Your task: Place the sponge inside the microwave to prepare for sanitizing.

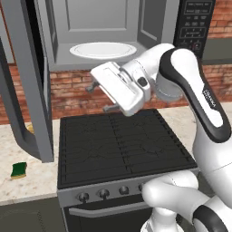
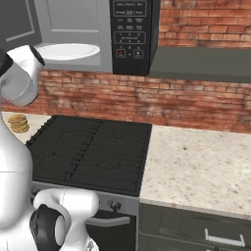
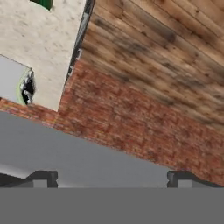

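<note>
Gripper (image 1: 100,97) fingers are seen spread well apart, with nothing between them; in the hand view the 2 dark fingertips (image 3: 43,178) rise at the far corners with the grey microwave door, wall, counter and wooden floor beyond. It is held high over the stove (image 1: 120,145), turned sideways toward the left, just below the open microwave (image 1: 99,34). This posture is judged to be a transit pose rather than a reach, since nothing lies within the jaws.

Above the hand, the microwave cavity is exposed, and its white round plate (image 1: 103,50) is bare. Its door (image 1: 27,86) is swung fully out to the left, so the way in is unobstructed; the black button panel (image 2: 129,29) is seen at the right of the cavity.

Farther out, the sponge (image 1: 19,170) is left lying flat on the speckled counter (image 1: 31,176), to the left of the stove and below the hanging door, well apart from the gripper. It is judged that the task is at its start: the sponge has not yet been picked up. A descent to the left, under or around the door's lower edge, is likely to be called for, and a knock against the door is the risk.

A round tan stack (image 2: 18,123) is seen on the counter near the brick wall (image 2: 147,100), apart from the sponge.
</note>
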You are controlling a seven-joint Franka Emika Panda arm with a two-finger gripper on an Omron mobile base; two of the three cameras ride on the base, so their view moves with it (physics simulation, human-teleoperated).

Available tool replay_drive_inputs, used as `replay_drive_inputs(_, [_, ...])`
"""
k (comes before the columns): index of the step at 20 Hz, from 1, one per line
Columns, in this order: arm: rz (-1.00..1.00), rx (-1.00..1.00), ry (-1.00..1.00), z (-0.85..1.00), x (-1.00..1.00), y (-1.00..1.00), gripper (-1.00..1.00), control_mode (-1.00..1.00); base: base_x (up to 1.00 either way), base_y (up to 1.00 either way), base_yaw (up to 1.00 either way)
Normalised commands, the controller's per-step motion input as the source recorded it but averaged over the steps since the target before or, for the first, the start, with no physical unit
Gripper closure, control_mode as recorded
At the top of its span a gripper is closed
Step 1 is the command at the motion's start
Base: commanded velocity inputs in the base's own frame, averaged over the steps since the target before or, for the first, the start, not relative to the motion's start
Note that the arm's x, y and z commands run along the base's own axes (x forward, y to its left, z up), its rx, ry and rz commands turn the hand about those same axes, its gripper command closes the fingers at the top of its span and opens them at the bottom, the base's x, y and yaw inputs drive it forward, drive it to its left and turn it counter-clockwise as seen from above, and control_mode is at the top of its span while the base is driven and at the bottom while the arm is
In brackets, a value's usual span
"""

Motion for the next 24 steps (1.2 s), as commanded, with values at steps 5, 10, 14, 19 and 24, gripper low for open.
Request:
replay_drive_inputs(5, [0.2,-0.16,-0.43,-0.32,0.33,-0.15,-1.0,-1.0,0.0,0.0,0.0])
replay_drive_inputs(10, [0.25,-0.59,-0.54,-0.52,0.0,0.01,-1.0,-1.0,0.0,0.0,0.0])
replay_drive_inputs(14, [0.16,-0.49,-0.33,-0.89,0.0,0.0,-1.0,-1.0,0.0,0.0,0.0])
replay_drive_inputs(19, [0.1,-0.17,-0.06,-0.98,0.19,-0.26,-1.0,-1.0,0.0,0.0,0.0])
replay_drive_inputs(24, [0.06,0.0,0.0,-0.49,0.43,-0.04,-1.0,-1.0,0.0,0.0,0.0])
